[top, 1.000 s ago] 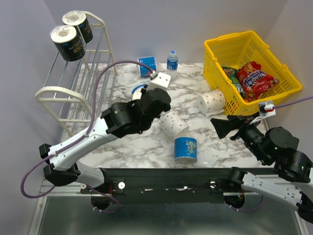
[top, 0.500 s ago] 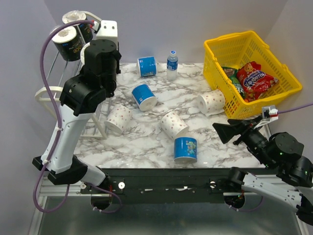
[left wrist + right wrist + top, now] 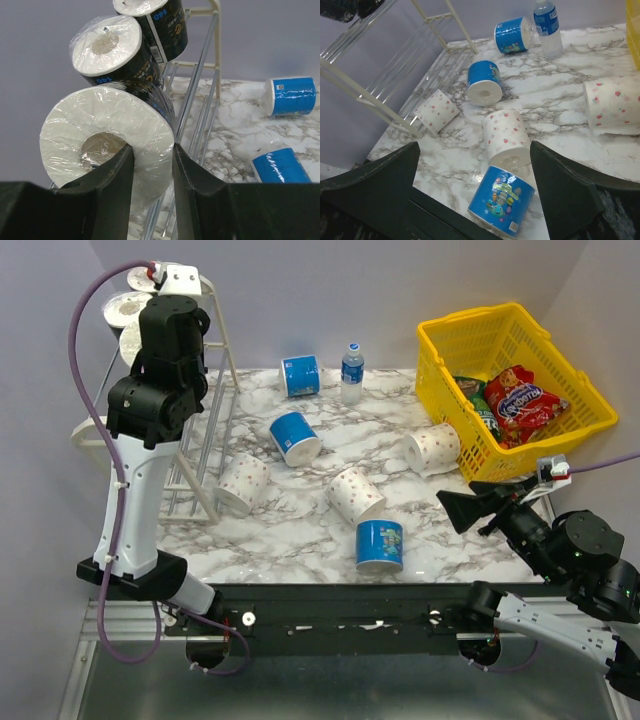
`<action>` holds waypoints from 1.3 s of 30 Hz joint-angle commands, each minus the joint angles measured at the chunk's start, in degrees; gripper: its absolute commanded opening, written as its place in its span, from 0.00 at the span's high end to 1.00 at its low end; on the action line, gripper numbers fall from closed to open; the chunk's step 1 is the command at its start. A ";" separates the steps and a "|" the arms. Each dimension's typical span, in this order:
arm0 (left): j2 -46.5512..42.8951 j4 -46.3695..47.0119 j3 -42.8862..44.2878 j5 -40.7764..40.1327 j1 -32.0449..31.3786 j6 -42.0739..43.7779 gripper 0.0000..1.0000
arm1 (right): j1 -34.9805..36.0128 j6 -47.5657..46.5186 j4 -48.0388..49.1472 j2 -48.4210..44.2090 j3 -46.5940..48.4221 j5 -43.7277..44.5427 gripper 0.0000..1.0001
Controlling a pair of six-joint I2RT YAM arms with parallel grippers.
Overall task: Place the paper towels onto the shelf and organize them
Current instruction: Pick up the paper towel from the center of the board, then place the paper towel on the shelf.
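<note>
Black roll (image 3: 107, 135), upper left of frame, pinched by its end wall in left gripper (image 3: 152, 150), just beside two black rolls (image 3: 112, 47) on shelf (image 3: 200, 65) top tier. Best to seat it touching them, axes parallel, before letting go. Right gripper (image 3: 462, 498) gapes wide, holding nothing; loose rolls (image 3: 355, 493) wait mid-frame.

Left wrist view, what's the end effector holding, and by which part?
A black-wrapped paper towel roll, its wall pinched at the white end: one finger in the core, the other outside.

shelf (image 3: 216, 40) top tier: taken up by black rolls (image 3: 107, 50) + held roll (image 3: 105, 130) | bench (image 3: 290, 532) ctr: strewn w/ loose rolls (image 3: 356, 494), narrow gaps | R end effector (image 3: 462, 502): blue roll (image 3: 380, 545), basket (image 3: 440, 380) close by | front-L bench: passable
</note>
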 commanded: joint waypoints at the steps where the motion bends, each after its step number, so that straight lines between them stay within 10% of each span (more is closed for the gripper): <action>1: 1.17 -1.96 3.04 2.90 2.91 2.81 0.69 | -0.08 -1.53 0.53 0.33 0.60 2.05 0.00; 39: 2.31 -1.00 2.42 3.26 9.15 2.46 0.46 | -0.08 -5.57 4.49 2.70 1.22 3.45 0.00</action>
